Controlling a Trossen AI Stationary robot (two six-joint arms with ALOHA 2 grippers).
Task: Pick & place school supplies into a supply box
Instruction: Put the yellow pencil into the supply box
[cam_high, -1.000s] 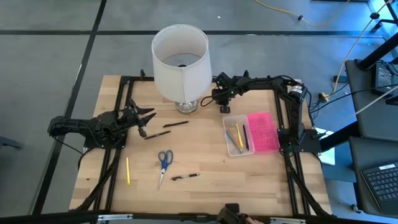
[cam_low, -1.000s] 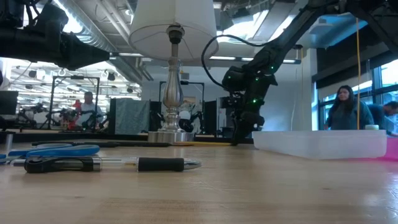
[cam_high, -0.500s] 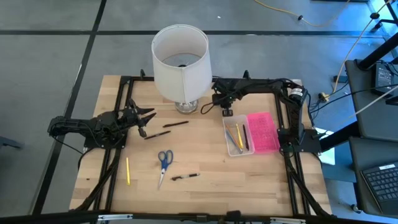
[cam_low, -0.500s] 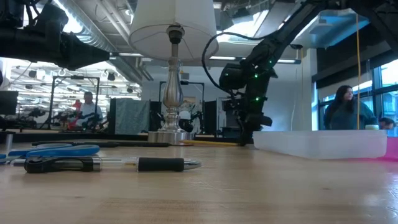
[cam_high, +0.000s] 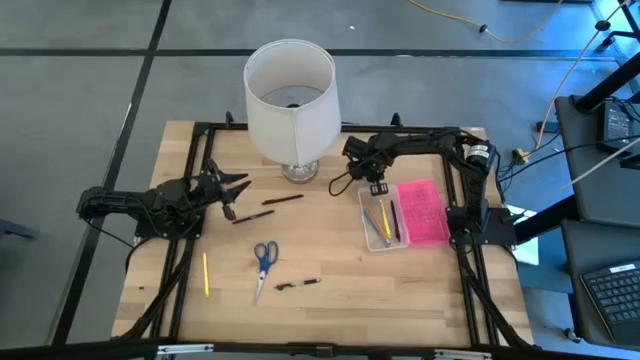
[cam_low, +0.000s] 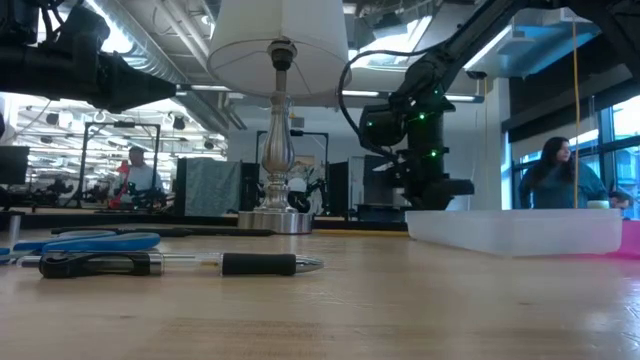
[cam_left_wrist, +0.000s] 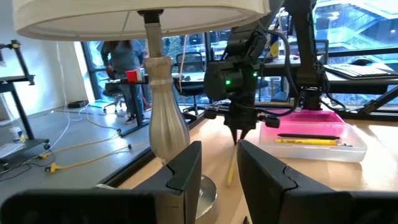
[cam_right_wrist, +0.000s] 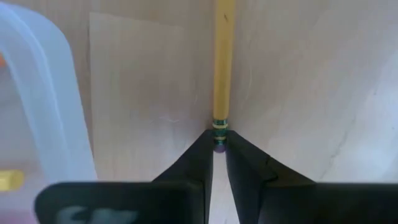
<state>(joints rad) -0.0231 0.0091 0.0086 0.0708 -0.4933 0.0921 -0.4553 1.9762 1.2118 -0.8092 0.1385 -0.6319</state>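
Wooden table (cam_high: 330, 265); lamp (cam_high: 291, 100) at far edge; right gripper (cam_high: 377, 186) pinching yellow pencil (cam_right_wrist: 223, 59) by eraser end, just beside supply box (cam_high: 380, 218), likely for drop-in; left gripper (cam_high: 232, 190) waits at left, fingers part spread, empty; scissors (cam_high: 263, 258) nearer.

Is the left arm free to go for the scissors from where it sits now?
Probably yes: left gripper hovers open and empty, the scissors lie on bare table with only a black pen between them.

The high view looks straight down on the whole tabletop (cam_high: 330, 290). The low view looks level across it. Only the right wrist view is close, and the lamp (cam_left_wrist: 165, 118) probably shows in three views.
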